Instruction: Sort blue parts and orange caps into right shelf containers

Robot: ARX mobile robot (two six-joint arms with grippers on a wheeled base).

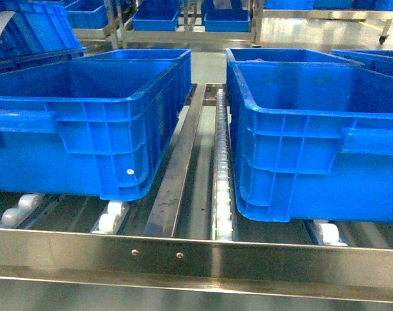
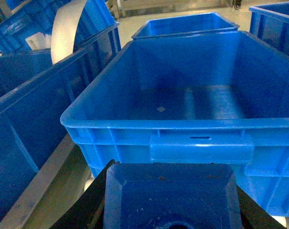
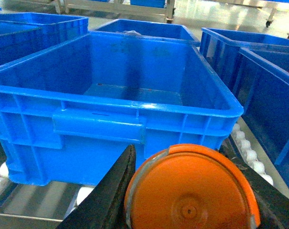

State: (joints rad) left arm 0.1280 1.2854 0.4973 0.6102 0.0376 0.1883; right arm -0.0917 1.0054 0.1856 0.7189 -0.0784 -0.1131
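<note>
In the left wrist view a faceted blue part (image 2: 170,198) fills the bottom of the frame, and my left gripper (image 2: 172,177) is shut on it, with black fingers (image 2: 94,195) at both sides. It hangs just in front of an empty blue container (image 2: 201,125). In the right wrist view my right gripper (image 3: 180,160) is shut on an orange cap (image 3: 190,191), seen end-on, in front of another empty blue container (image 3: 101,107). The head view shows both containers, left (image 1: 86,123) and right (image 1: 313,142), on the shelf (image 1: 183,256); neither gripper appears there.
White roller tracks (image 1: 222,188) and a steel divider (image 1: 177,175) run between the two bins. More blue bins stand behind (image 1: 151,58) and to the sides (image 3: 268,95). A riveted steel rail crosses the shelf front.
</note>
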